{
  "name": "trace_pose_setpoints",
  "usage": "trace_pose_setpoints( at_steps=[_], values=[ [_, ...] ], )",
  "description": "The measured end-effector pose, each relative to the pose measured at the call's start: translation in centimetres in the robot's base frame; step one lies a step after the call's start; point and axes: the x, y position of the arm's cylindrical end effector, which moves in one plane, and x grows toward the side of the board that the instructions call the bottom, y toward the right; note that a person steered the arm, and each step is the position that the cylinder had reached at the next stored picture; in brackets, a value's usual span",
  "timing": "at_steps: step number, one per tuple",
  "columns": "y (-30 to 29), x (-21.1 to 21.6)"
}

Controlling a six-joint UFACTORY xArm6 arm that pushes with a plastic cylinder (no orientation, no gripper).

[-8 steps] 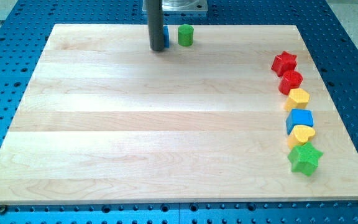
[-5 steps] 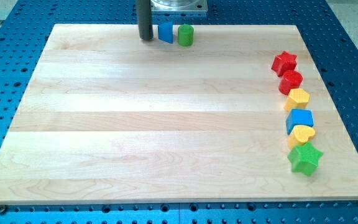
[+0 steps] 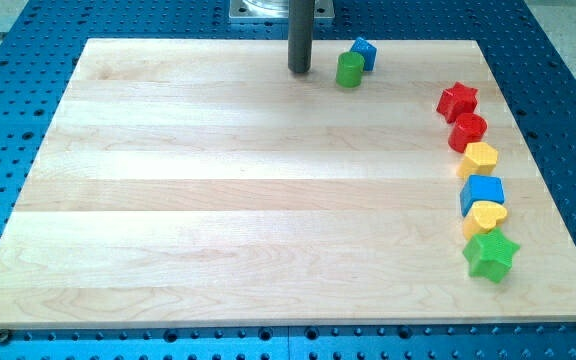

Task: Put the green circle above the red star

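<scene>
The green circle [image 3: 348,70] stands near the board's top edge, a little right of centre. A small blue block [image 3: 364,52] touches it on its upper right. My tip [image 3: 299,69] rests on the board just left of the green circle, with a small gap between them. The red star [image 3: 458,100] sits at the right side, well to the right of and slightly below the green circle. It heads a column of blocks.
Below the red star run a red block [image 3: 467,131], a yellow block [image 3: 479,158], a blue cube [image 3: 483,192], a yellow heart [image 3: 485,216] and a green star [image 3: 491,255]. The wooden board [image 3: 218,200] lies on a blue perforated table.
My tip swept from left of the blue block to the right. The green circle and the blue block were pushed rightward, and the blue block now lies on the circle's upper right.
</scene>
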Motion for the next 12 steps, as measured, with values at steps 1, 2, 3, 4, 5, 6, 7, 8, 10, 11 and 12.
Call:
trace_pose_setpoints(
  at_steps=[1,2,3,4,5,6,7,8,10,11,12],
  values=[
    [5.0,0.0],
    [10.1,0.0],
    [6.9,0.0],
    [8.8,1.0],
    [13.9,1.0],
    [15.2,1.0],
    [15.0,1.0],
    [15.0,1.0],
    [14.5,2.9],
    [16.4,3.1],
    [17.6,3.1]
  ],
)
